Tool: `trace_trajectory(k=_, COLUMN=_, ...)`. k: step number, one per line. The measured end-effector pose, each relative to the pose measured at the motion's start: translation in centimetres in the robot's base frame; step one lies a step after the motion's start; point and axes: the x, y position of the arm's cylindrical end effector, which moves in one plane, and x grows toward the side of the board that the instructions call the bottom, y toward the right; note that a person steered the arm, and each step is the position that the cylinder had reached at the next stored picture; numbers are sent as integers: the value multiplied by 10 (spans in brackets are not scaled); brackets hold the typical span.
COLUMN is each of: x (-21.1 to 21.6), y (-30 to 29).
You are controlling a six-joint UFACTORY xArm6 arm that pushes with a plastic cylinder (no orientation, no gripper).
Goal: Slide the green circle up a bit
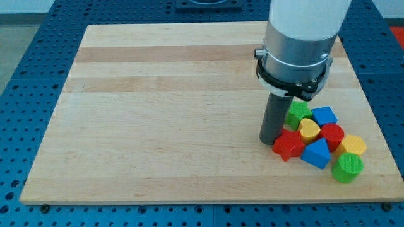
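The green circle [347,168] is a short green cylinder at the lower right of the wooden board [158,113], at the bottom right end of a tight cluster of blocks. My tip [273,142] rests on the board at the cluster's left edge, touching or nearly touching the red star-shaped block [288,145]. The tip is well to the left of the green circle, with the blue triangle-like block [316,153] between them. The arm's white and grey body [297,44] rises above the cluster.
The cluster also holds a green star-shaped block [298,112], a blue block [324,116], a yellow heart [308,129], a red block [332,135] and a yellow block [353,145]. The board's right edge [379,135] and bottom edge lie close to the green circle.
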Motion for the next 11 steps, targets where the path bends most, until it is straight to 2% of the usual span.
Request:
trace_trajectory(k=1, x=1, y=-1)
trace_trajectory(k=3, x=63, y=-46)
trace_trajectory(k=4, x=73, y=-36)
trace_trajectory(k=5, x=93, y=19)
trace_trajectory(k=8, x=96, y=140)
trace_trajectory(k=11, x=83, y=141)
